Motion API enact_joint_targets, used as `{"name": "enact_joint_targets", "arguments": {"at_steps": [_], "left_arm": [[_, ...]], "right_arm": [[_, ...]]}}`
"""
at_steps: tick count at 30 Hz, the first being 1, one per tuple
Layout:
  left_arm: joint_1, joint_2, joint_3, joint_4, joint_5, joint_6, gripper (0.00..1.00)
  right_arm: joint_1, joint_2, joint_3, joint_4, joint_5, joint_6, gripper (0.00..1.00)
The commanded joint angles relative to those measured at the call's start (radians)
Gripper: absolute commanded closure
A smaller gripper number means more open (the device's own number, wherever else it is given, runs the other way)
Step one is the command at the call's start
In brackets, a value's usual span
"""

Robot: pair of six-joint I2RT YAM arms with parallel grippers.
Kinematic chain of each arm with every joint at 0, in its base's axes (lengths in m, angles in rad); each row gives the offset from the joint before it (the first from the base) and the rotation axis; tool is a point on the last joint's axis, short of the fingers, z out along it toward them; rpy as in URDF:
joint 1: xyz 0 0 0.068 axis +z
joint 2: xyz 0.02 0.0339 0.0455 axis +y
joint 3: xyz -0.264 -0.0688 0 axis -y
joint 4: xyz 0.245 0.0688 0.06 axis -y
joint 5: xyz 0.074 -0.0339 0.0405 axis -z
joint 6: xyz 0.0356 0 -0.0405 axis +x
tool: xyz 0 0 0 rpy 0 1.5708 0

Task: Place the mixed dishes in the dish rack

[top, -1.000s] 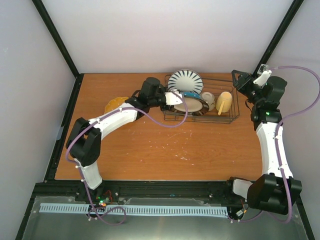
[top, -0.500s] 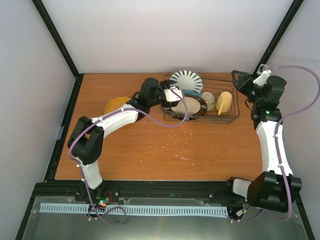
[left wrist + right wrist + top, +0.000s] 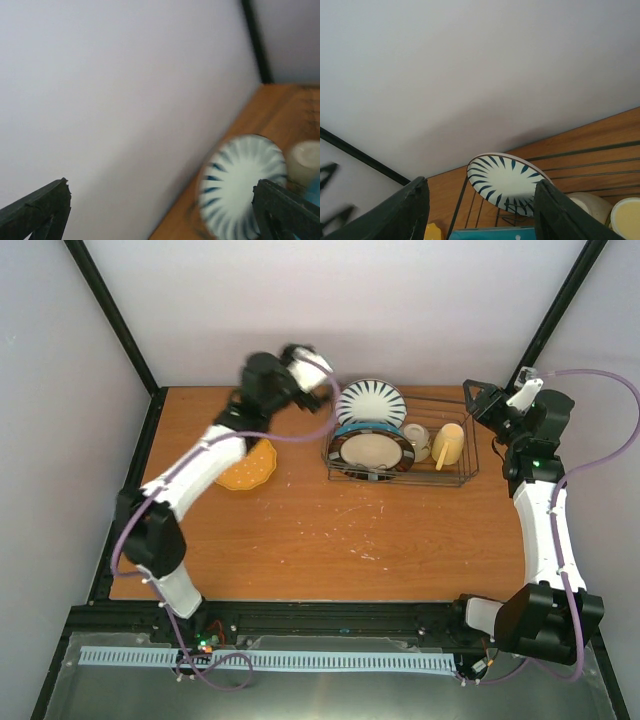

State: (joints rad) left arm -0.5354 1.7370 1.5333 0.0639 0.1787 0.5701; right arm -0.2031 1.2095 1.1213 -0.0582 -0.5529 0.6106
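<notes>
The dark wire dish rack (image 3: 462, 478) stands at the back of the table. In it are the white plate with dark stripes (image 3: 370, 402), the teal plate (image 3: 372, 448) with its pale face showing, the small white bowl (image 3: 415, 440) and the pale yellow mug (image 3: 448, 445). The orange-yellow plate (image 3: 248, 466) lies on the table left of the rack. My left gripper (image 3: 312, 368) is raised above the rack's back left corner, open and empty; its view is blurred and shows the striped plate (image 3: 240, 185). My right gripper (image 3: 497, 400) hovers open at the rack's right end, facing the striped plate (image 3: 507, 182).
White walls stand close behind the rack, and black frame posts (image 3: 555, 315) rise at the back corners. The right wrist view also catches the rack wires (image 3: 580, 160), the teal plate's edge (image 3: 495, 234) and a bit of the orange-yellow plate (image 3: 432, 232).
My left gripper opened, let go of the teal plate in the rack and swung up and back to the left, uncovering the orange-yellow plate. The right arm has barely moved.
</notes>
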Motion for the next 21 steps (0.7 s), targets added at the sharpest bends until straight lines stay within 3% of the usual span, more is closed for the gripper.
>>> {"name": "enact_joint_targets", "arguments": {"at_steps": [1,6,9,11,15,19,21], "left_arm": [[0.292,-0.143,0.114,-0.163,0.139,-0.350,0.00],[0.720,-0.123,0.005,-0.336,0.565,-0.550,0.05],[0.846,-0.073,-0.046,-0.443,0.689,-0.516,0.17],[0.875,-0.032,-0.050,-0.537,0.683,-0.456,0.26],[0.880,0.102,0.009,-0.761,0.645,-0.330,0.55],[0.882,0.250,0.113,-0.979,0.640,-0.247,0.60],[0.885,0.285,0.119,-1.000,0.628,-0.238,0.60]], "right_arm": [[-0.010,-0.007,0.023,0.004,0.007,-0.014,0.43],[-0.012,-0.005,0.002,0.034,-0.001,0.006,0.43],[-0.012,-0.010,-0.001,0.032,0.004,-0.002,0.43],[-0.012,-0.013,-0.003,0.028,0.007,-0.008,0.43],[-0.013,-0.015,-0.010,0.026,0.008,-0.014,0.43],[-0.013,-0.011,-0.005,0.022,0.009,-0.023,0.43],[-0.014,-0.012,0.000,0.014,0.014,-0.032,0.43]]}}
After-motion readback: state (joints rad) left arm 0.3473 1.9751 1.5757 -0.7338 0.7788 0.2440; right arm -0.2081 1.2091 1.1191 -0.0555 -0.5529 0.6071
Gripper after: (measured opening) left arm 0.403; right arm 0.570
